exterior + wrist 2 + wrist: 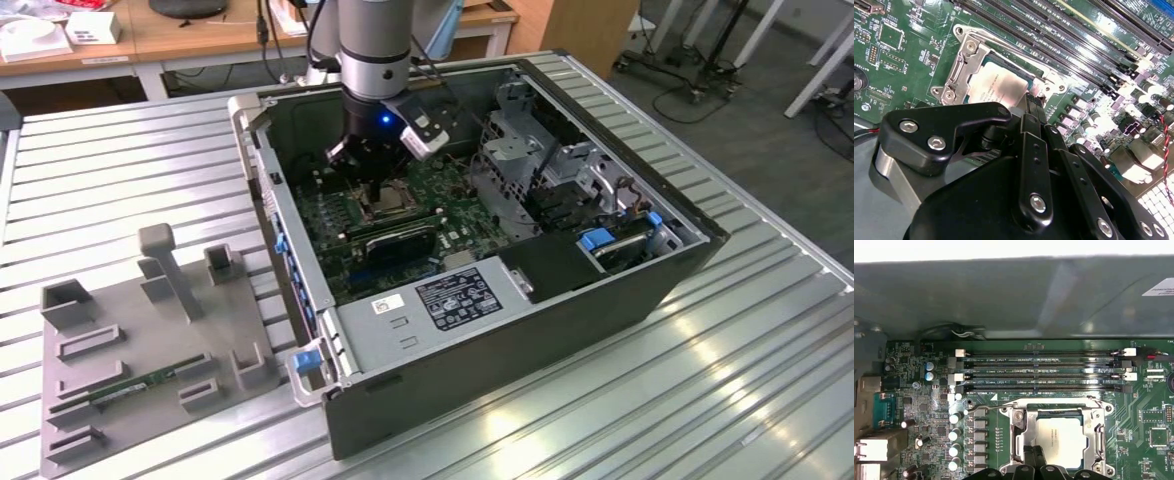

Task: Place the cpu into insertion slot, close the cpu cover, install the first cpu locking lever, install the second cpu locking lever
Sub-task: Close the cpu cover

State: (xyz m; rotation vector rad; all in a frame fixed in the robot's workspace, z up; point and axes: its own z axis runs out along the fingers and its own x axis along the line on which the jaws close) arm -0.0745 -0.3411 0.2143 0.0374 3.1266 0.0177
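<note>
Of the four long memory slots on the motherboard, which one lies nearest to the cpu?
The slot with black end clips, right beside the cpu cover that frames the cpu; the other three lie beyond it.

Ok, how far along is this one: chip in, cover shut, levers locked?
Done: the chip sits in the socket, and the metal cover appears to lie flat around it. In hand: the gripper, fingers together, is at the cover's edge. Left: the levers. A thin wire lever runs beside the socket, but I cannot tell whether it is latched.
</note>
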